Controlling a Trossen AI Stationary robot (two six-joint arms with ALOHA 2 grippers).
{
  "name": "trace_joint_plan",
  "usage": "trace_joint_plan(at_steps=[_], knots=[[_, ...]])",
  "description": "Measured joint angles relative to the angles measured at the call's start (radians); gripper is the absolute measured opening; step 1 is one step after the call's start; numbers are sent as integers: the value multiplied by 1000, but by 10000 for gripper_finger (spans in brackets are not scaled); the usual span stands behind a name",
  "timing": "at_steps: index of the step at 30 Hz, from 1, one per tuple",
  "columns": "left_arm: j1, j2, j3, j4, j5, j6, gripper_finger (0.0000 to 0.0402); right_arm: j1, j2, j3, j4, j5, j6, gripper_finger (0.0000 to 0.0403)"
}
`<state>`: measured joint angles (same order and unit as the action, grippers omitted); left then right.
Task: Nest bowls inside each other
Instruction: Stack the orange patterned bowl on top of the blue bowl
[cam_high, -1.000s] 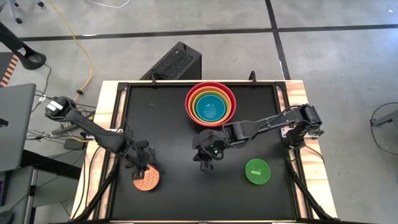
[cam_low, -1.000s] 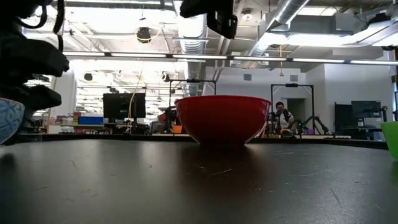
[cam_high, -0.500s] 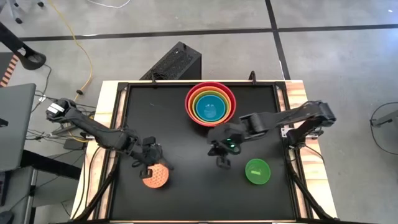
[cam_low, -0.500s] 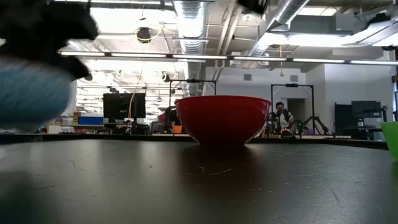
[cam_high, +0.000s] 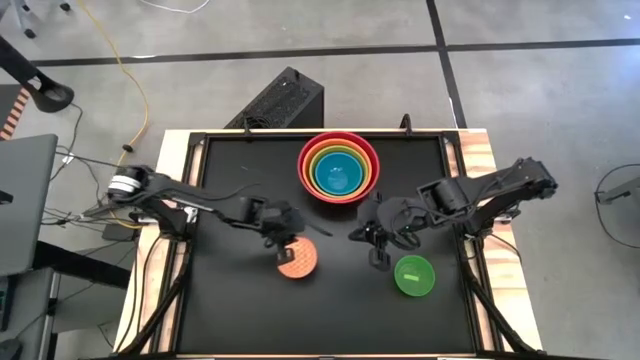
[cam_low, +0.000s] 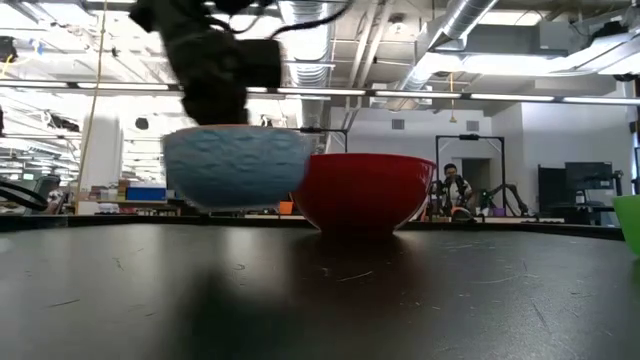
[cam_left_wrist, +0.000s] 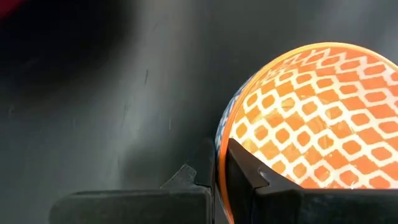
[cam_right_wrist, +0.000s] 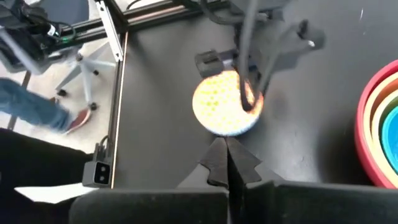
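Observation:
A stack of bowls (cam_high: 338, 167) stands at the table's far middle: red outside, then orange, lime-green and blue. A small bowl (cam_high: 299, 260), orange-and-white checked inside and pale blue outside (cam_low: 237, 168), hangs above the table near the middle, with my left gripper (cam_high: 287, 243) shut on it. My right gripper (cam_high: 380, 259) is shut on nothing, raised above the table between that bowl and a small bright green bowl (cam_high: 414, 275), which rests on its base at the near right. My left gripper pinches the small bowl's rim (cam_left_wrist: 221, 140), one finger (cam_left_wrist: 249, 177) inside the bowl and one (cam_left_wrist: 202, 186) outside. The fingers slant down onto it from the table's left. The bowl hangs clear of the table, roughly level, its mouth up.
The black table (cam_high: 250, 200) has a raised frame around it. The red outer bowl (cam_low: 360, 190) stands just behind and right of the carried bowl in the low view. Cables and a dark box (cam_high: 280, 100) lie beyond the far edge.
My left gripper has lifted the small checked bowl off the near-left part of the table and carried it toward the table's middle, slightly farther and higher. My right gripper has moved toward the table's right edge and risen, staying shut.

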<state>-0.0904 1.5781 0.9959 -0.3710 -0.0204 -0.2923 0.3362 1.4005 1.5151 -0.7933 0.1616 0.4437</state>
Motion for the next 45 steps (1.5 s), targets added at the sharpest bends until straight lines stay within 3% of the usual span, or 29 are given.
trace_joint_plan(at_steps=[8,15,26,38,45], knots=[[39,191,139,32,126,98,0,3,36,-4,-14,9,28,5],[48,238,156,31,118,99,3,4,48,-6,-35,24,53,5],[48,239,157,21,121,139,106,1,48,-6,-41,24,56,5],[59,84,156,-51,86,212,165,-13,45,-5,-37,23,61,5],[90,-54,156,-198,84,219,176,-19,45,-5,-26,23,89,5]])
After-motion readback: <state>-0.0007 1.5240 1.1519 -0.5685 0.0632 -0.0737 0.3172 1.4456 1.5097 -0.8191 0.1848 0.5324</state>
